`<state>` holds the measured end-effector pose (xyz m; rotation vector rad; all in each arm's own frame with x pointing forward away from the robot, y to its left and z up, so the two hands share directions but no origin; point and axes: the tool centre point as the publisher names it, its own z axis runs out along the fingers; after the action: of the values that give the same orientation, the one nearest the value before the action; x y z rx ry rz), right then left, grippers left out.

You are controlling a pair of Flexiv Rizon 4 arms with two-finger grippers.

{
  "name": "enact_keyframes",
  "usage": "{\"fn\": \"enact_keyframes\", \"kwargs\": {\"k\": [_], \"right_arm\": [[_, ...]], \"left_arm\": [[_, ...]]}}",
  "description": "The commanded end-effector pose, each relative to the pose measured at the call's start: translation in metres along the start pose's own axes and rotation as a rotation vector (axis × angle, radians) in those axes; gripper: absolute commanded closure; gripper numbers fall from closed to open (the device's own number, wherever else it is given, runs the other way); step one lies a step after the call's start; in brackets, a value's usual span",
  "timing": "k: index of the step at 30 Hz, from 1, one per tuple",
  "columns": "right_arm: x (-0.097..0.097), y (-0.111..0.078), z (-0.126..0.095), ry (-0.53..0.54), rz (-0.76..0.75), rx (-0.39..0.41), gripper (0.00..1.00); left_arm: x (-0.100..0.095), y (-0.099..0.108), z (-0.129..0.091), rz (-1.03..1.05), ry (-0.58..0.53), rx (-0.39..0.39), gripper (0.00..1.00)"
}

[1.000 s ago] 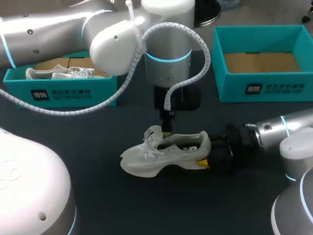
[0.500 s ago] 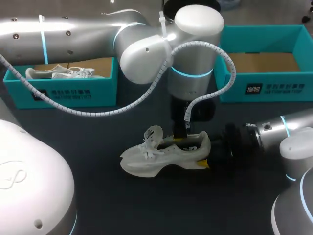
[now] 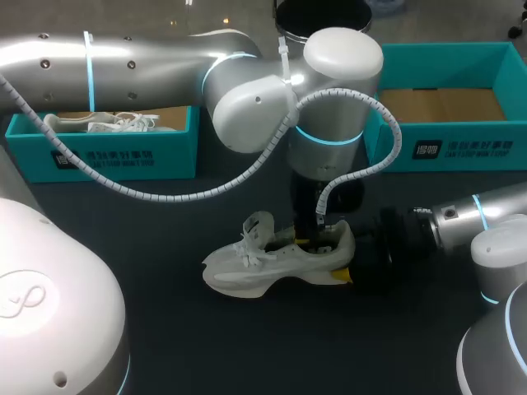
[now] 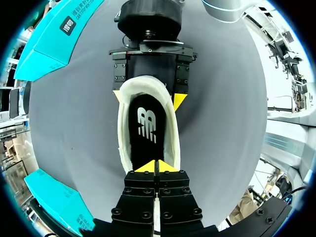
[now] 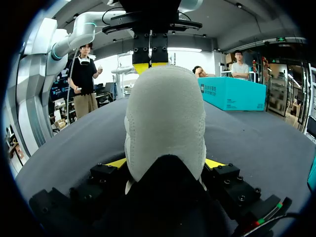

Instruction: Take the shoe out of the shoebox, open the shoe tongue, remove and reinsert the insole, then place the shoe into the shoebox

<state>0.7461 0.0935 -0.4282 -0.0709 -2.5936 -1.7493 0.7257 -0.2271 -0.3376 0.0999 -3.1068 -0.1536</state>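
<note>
A white shoe [image 3: 272, 263] lies on its sole mid-table, toe to the left, tongue [image 3: 257, 226] lifted. My right gripper [image 3: 350, 267] comes in from the right and is shut on the heel; in the left wrist view its yellow fingers [image 4: 178, 100] flank the heel. The heel [image 5: 165, 118] fills the space between the fingers of the right gripper [image 5: 165, 163]. My left gripper [image 3: 317, 234] points down into the shoe's opening. Its yellow tips are shut together [image 4: 157, 167] on the black insole [image 4: 147, 128]; a pinch on it cannot be made out.
A teal shoebox [image 3: 107, 152] at the back left holds another white shoe [image 3: 99, 123]. A second teal shoebox [image 3: 445, 148] at the back right shows a bare brown bottom. The dark tabletop [image 3: 247, 346] extends in front of the shoe.
My left arm has swung to the right and lowered its gripper into the shoe's opening, and its fingers have shut. The right gripper and the shoe have stayed put.
</note>
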Motion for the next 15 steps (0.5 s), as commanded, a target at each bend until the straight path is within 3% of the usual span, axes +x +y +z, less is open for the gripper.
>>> {"fn": "enact_keyframes", "kwargs": {"k": [1,15], "right_arm": [[0.000,-0.004,0.005,-0.002,0.001,0.002,1.00],[0.000,-0.004,0.005,-0.002,0.001,0.002,1.00]], "left_arm": [[0.001,-0.007,0.015,-0.001,0.000,-0.011,1.00],[0.014,-0.007,0.037,0.021,0.020,-0.010,1.00]]}}
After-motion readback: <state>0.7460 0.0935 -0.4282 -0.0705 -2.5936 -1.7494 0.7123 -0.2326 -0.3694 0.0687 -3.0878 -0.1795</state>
